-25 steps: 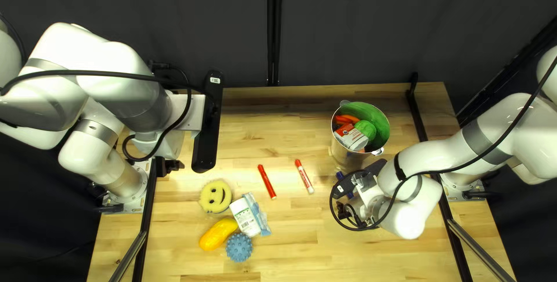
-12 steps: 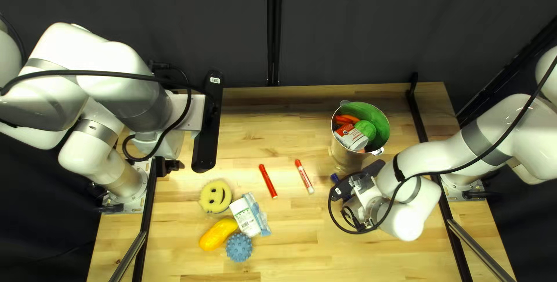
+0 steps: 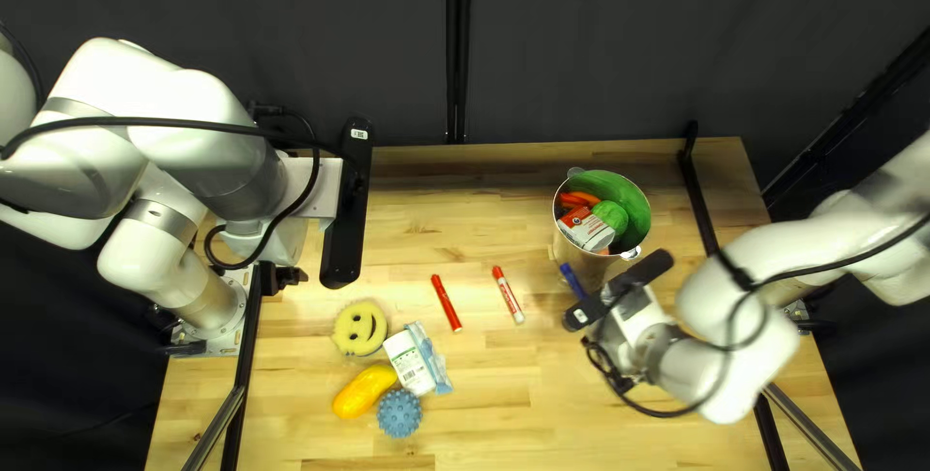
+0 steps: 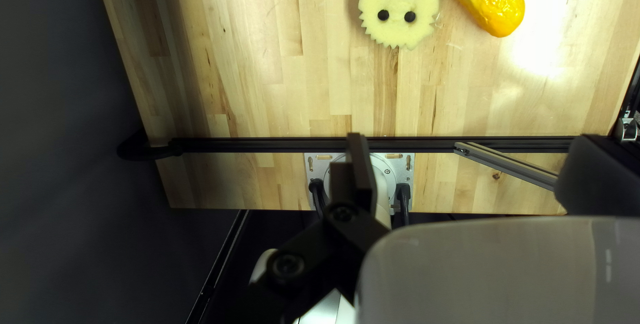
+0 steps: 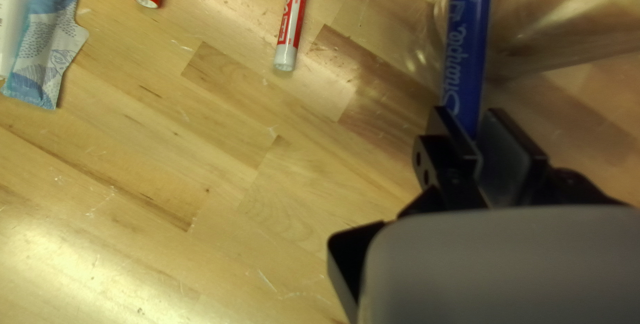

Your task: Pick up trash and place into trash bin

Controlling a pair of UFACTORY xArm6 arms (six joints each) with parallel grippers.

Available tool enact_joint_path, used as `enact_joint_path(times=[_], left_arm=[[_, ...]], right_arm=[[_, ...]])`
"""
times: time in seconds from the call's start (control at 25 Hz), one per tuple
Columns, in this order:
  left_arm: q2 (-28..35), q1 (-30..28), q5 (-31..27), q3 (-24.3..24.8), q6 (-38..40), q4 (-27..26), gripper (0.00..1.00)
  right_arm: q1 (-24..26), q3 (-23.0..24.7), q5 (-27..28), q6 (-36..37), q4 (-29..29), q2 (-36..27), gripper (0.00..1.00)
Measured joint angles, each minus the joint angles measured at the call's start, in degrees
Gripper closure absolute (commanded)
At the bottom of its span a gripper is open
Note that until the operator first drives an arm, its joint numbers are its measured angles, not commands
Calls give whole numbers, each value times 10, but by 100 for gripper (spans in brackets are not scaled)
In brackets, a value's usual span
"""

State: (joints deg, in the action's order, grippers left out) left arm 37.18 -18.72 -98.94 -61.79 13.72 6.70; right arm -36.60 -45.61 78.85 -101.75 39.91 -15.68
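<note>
Swung rightward since before, the right pincer (image 3: 635, 330) hangs near the filled bin (image 3: 572, 250) in the top left view. Left wrist view: smiley sponge (image 4: 399, 8) beyond the left pincer (image 3: 286, 277), its opening unclear. Right wrist view: the right pincer, nearly closed, clasps a blue marker (image 5: 467, 51).

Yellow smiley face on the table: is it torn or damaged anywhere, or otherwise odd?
The yellow smiley face has a zigzag edge beyond its eyes, while the edge by its mouth is smooth. That looks uneven, but the points are so regular that they are probably spiky hair rather than damage.
</note>
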Motion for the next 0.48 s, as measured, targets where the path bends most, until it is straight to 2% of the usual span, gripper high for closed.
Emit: enact_joint_path(times=[0.04, 0.12, 0.2, 0.4, 0.44, 0.48], left_arm=[[0, 0, 0, 0, 0, 0, 0], [0, 0, 0, 0, 0, 0, 0], [0, 0, 0, 0, 0, 0, 0], [0, 0, 0, 0, 0, 0, 0], [0, 0, 0, 0, 0, 0, 0], [0, 0, 0, 0, 0, 0, 0]], right_arm=[[6, 10, 2, 15, 0, -16, 81], [26, 33, -1, 46, -2, -47, 80], [56, 60, -16, 82, -5, -77, 88], [143, 122, -86, 172, -10, -128, 94], [157, 131, -99, 185, -10, -135, 93], [169, 140, -111, 197, -11, -140, 82]])
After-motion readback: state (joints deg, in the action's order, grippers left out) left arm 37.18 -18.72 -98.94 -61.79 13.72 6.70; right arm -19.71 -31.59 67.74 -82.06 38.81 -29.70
